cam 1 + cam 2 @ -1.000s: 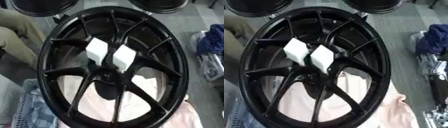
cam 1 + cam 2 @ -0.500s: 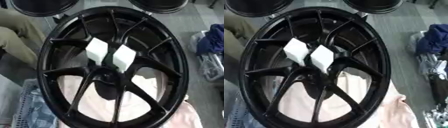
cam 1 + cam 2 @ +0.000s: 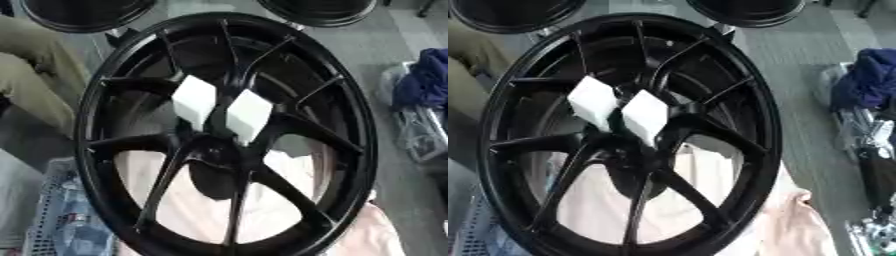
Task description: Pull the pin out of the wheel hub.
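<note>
A large black spoked wheel hub (image 3: 227,145) fills the middle of both eye views, lying over pale pink cloth (image 3: 192,210). Two white blocks stand side by side near its centre, one on the left (image 3: 193,97) and one on the right (image 3: 248,115), leaning against the spokes. The dark centre bore (image 3: 214,172) lies between them. I cannot make out a pin apart from these blocks. Neither of my hands shows in either view.
Two more black rims lie at the far edge, left (image 3: 83,12) and right (image 3: 324,10). A person's olive trouser leg (image 3: 35,75) is at the left. Dark blue cloth (image 3: 868,80) lies right, a plastic crate (image 3: 61,215) lower left, and metal parts (image 3: 872,150) at the right edge.
</note>
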Available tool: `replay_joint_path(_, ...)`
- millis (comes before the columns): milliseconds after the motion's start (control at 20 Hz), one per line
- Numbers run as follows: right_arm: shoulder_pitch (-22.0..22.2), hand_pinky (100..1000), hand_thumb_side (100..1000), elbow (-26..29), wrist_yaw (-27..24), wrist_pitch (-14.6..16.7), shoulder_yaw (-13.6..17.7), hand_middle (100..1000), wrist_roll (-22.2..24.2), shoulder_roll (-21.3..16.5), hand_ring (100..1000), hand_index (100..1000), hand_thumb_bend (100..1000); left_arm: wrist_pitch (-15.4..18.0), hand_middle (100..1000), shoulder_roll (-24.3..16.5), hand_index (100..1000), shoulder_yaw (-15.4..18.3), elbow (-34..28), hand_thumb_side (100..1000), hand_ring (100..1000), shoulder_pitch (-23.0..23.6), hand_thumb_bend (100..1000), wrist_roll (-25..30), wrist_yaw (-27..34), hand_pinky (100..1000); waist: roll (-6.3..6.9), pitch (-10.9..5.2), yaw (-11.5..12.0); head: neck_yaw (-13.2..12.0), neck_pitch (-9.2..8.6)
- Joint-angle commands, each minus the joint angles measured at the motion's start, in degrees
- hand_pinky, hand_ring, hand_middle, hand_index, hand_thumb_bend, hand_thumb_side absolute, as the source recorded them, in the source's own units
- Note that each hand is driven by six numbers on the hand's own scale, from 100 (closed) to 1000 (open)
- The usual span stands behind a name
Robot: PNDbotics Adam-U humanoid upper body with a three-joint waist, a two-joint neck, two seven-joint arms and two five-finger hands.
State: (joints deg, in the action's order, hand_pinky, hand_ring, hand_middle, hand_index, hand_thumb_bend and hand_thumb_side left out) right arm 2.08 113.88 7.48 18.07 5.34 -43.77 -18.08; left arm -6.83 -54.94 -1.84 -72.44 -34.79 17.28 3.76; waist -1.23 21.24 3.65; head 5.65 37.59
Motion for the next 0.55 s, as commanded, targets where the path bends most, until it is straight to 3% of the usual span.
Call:
replay_joint_path(50,0.06,589,360,0.71,-0.04,0.06,0.52,673,-0.2,-0.97,748,792,100,-0.17,821,-1.77,862,1.2,-0.48,682,894,-0.81,175,-0.33,0.12,964,0.09,-1.0,0.11,-0.13,-0.37)
replay_joint_path(350,0.44,590,351,0.71,0.06,0.22,0.54,673,-0.16,-1.65,749,792,100,-0.42,815,-1.61,856,1.45,-1.05,673,889,-0.64,137,-0.69,0.63,961,-0.13,-1.42,0.15,-0.17,-0.19)
replay_joint_path(550,0.67,592,332,0.71,0.3,0.55,0.7,674,-0.22,-3.06,750,793,100,-0.42,812,-1.5,857,2.18,-5.78,656,882,0.44,100,-1.67,2.24,960,-0.35,-1.59,0.32,-0.15,0.19)
